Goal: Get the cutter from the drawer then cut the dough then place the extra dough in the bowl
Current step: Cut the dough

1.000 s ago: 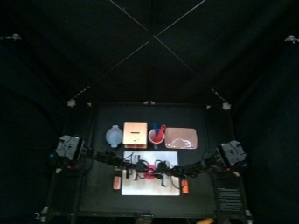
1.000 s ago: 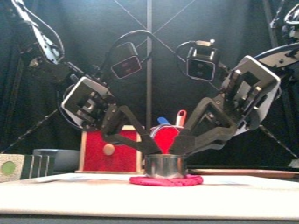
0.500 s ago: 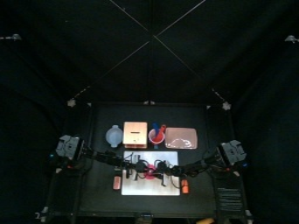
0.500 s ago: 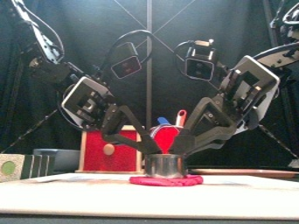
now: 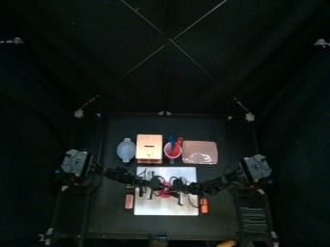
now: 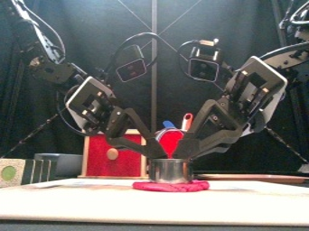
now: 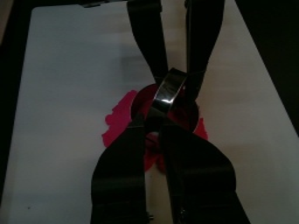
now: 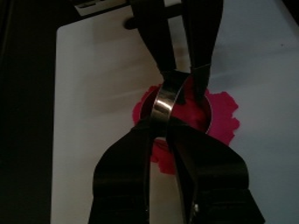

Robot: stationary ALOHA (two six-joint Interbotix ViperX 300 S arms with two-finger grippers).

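The round metal cutter (image 6: 171,170) stands on the flat red dough (image 6: 171,187), which lies on the white cutting board (image 5: 145,198). My left gripper (image 6: 151,161) comes down from the left and my right gripper (image 6: 191,161) from the right. Each is shut on the cutter's rim on its own side. In the left wrist view the cutter (image 7: 172,89) shows as a ring between my jaws and the other arm's jaws, with dough (image 7: 124,121) around it. The right wrist view shows the same cutter (image 8: 170,96) and dough (image 8: 225,118) on the board (image 8: 100,105).
Behind the board stand the blue-grey bowl (image 5: 125,149), the wooden box (image 5: 150,146) with its red drawer front (image 6: 112,155), the red cup (image 5: 175,148) with toy knives, and the pink tray (image 5: 203,151).
Both arms have stayed in place at the cutter. The cutter and the dough stay where they were.
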